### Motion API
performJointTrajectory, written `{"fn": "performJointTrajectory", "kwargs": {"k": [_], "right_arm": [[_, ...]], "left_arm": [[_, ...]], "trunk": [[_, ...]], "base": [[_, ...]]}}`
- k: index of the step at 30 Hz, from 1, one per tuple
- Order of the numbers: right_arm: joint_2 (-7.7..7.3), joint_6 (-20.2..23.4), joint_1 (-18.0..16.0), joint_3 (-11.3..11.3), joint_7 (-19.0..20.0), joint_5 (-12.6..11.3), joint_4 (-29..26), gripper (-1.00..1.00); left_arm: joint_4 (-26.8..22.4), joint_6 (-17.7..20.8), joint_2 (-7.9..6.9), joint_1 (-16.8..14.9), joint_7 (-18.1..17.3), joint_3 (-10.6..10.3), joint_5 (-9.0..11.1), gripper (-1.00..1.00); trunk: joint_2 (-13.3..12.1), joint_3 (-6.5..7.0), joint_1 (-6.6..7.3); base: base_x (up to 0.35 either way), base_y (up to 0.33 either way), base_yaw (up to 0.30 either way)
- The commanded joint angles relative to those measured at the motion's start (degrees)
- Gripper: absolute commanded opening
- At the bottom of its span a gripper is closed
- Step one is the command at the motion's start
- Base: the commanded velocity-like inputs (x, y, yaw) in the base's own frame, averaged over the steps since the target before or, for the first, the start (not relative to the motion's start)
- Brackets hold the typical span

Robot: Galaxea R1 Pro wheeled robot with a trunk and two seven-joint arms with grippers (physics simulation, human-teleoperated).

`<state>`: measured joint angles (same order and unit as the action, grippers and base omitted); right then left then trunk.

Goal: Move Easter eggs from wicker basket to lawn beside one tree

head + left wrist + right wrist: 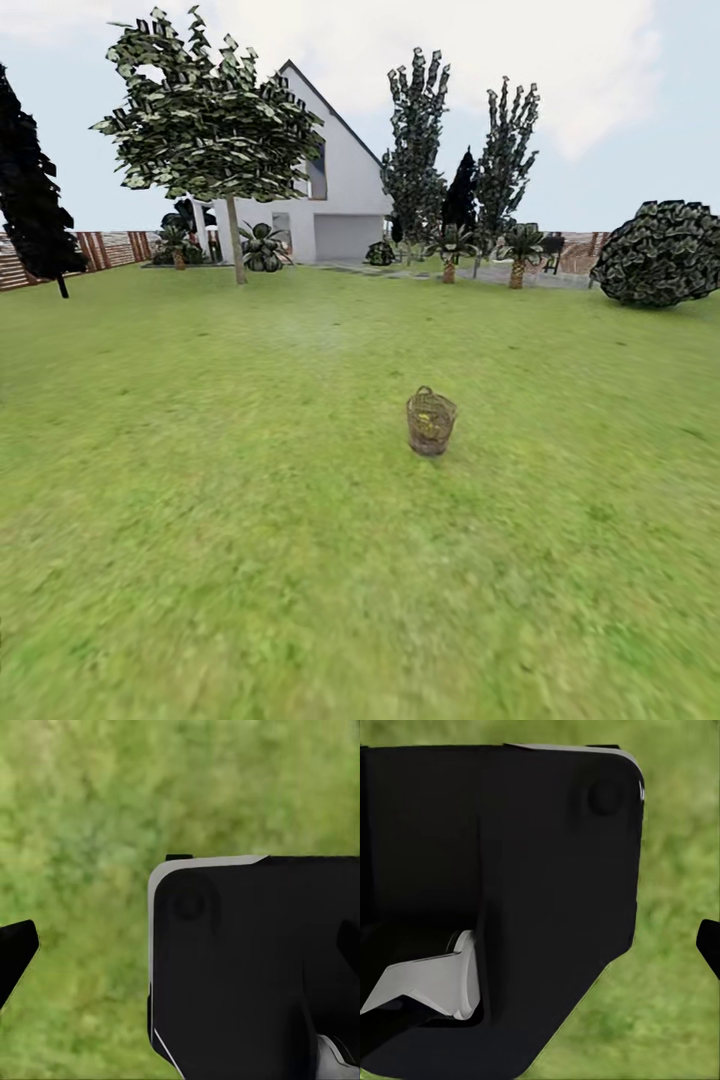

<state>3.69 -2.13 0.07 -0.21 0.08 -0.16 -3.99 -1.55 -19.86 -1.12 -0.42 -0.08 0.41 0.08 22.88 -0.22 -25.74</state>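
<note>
The wicker basket (431, 422) stands upright on the lawn (250, 520) a little right of centre in the head view, roughly at one o'clock from the robot and still well apart from it, its loop handle raised over the rim. Through the open weave a yellowish mass shows inside, presumably the three Easter eggs, though they are too small to tell apart or count. Judged by their look, the eggs should be light, hard-shelled and smooth, so likely to slip or roll; each would best be taken across its widest part with gentle pressure, reaching down through the basket mouth beside the handle. The basket itself seems light and may tip if nudged. Farther out, at about eleven o'clock, the tree (236, 240) with the pale bare trunk and blocky green canopy rises before the white house (340, 200), well apart from the basket. A near-black dark tree (35, 210) stands at ten o'clock by the wooden fence (110, 248), slim columnar trees (420, 150) at twelve to one o'clock, and a round bush (660, 255) at two o'clock. The wrist views show dark robot body over grass; whether either claw is released or clenched cannot be told.
</note>
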Motion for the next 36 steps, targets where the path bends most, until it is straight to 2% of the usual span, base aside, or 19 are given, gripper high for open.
{"fn": "performJointTrajectory", "kwargs": {"k": [1,36], "right_arm": [[0.00,-0.16,0.01,-0.03,0.01,-0.02,0.01,1.00],[0.00,-0.18,0.02,-0.05,0.01,-0.03,0.03,1.00]], "left_arm": [[0.06,-0.18,-0.01,-0.02,-0.01,0.03,0.00,1.00],[0.06,-0.18,0.01,-0.02,-0.01,0.03,-0.01,1.00]], "trunk": [[0.04,-0.03,-0.05],[0.04,-0.05,-0.05]], "base": [[0.273,0.218,0.025],[0.278,0.208,0.002]]}}
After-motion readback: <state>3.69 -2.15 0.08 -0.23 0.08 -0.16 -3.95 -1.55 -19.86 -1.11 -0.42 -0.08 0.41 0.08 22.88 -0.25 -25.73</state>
